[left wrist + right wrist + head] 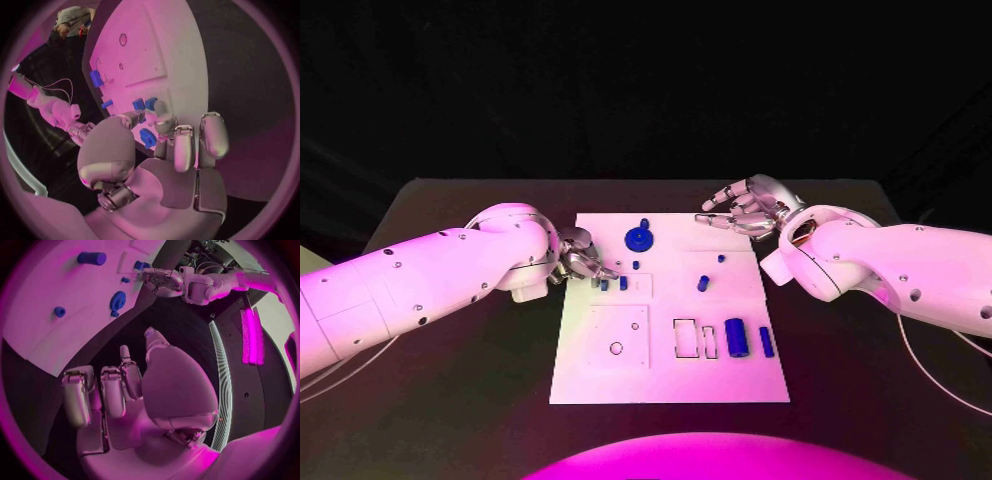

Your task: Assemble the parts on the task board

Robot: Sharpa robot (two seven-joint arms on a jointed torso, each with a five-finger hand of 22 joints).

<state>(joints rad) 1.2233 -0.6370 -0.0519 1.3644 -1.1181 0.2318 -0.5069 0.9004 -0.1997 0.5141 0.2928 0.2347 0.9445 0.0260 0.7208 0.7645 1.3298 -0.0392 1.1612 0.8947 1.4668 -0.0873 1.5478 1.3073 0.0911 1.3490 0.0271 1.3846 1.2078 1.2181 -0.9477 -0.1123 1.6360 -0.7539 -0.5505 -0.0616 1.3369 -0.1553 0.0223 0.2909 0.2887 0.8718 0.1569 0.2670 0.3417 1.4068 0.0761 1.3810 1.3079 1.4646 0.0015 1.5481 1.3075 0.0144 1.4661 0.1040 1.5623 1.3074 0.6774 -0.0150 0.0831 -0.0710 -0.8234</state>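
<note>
Now the left hand, at the task board's left edge in the frame's middle, pinches a small blue part in its fingers. The right hand, upper right, hovers with fingers apart. Lower the part straight and slowly, I think.

A dark counter carries everything, its surface bare on both sides, and a black backdrop hangs behind its far edge. Thin pale cables trail over the counter at the right. The right wrist view shows a bright light strip beyond the counter.
</note>
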